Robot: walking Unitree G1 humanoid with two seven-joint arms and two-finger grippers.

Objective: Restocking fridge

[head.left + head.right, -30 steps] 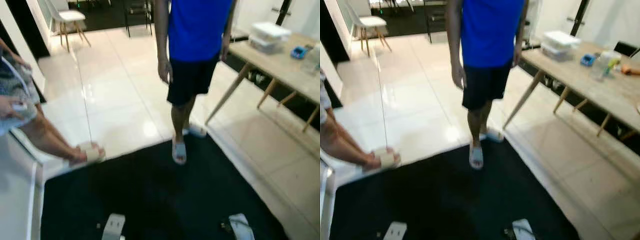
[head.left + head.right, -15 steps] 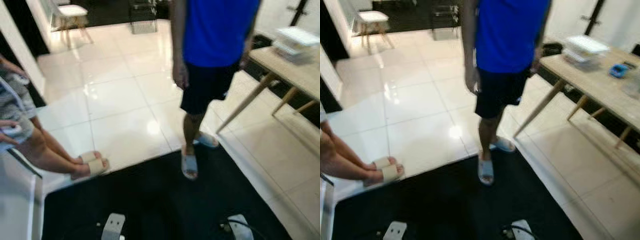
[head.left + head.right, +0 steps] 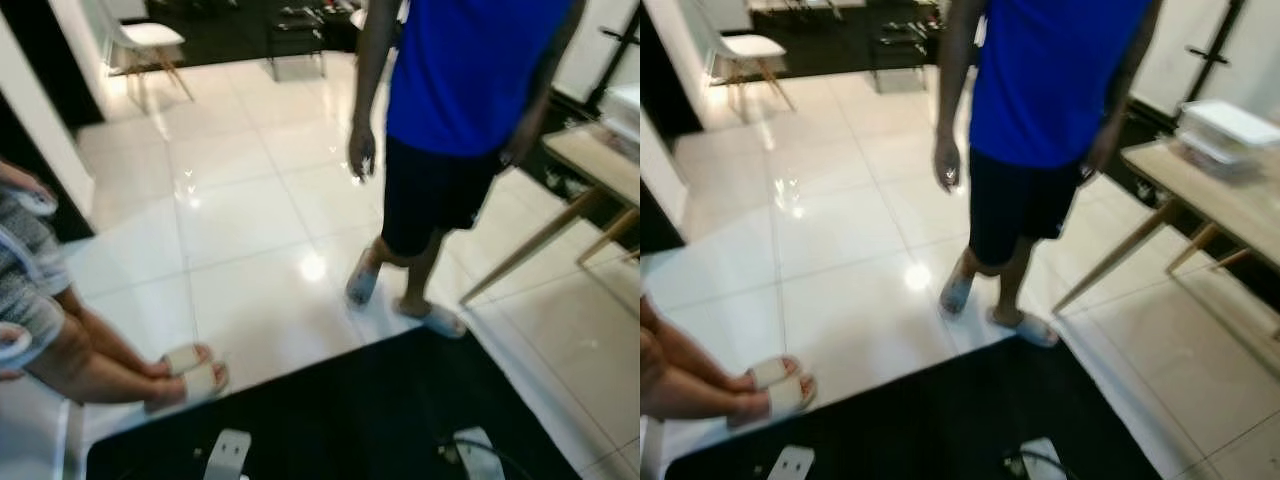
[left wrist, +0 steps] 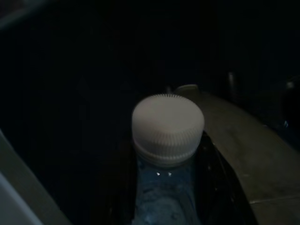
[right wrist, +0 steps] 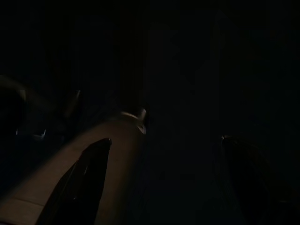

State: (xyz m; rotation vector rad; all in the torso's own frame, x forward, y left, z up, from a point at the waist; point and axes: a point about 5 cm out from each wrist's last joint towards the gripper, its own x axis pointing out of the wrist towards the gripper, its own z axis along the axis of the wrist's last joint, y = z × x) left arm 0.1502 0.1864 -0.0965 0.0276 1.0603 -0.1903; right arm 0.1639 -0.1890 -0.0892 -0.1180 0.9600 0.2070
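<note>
A: Since a second ago our whole head view has swung. The person in the blue shirt (image 3: 470,110) stood mid-frame with a slipper on the black rug (image 3: 330,420); now both slippers are on the white tile floor (image 3: 240,220), just past the rug's edge, so that person has stepped back. The wooden table (image 3: 1230,200) has slid toward the right edge, which is mostly us turning.

B: And the seated person's legs (image 3: 100,355) on our left are closer in frame. What does that give us for restocking?

A: We judge we're walking with the load. No fridge is visible, so delivery is yet to come.

B: Where's the item?

A: In the left wrist view, a water bottle (image 4: 166,187) with a white ribbed cap (image 4: 168,129) stands right between the dark fingers of our left gripper (image 4: 164,201), which is pinching its neck and shoulder.

B: The right gripper (image 5: 164,183)?

A: Very dark, but its two fingers stand spread apart with nothing between them; the arm hangs idle.
</note>
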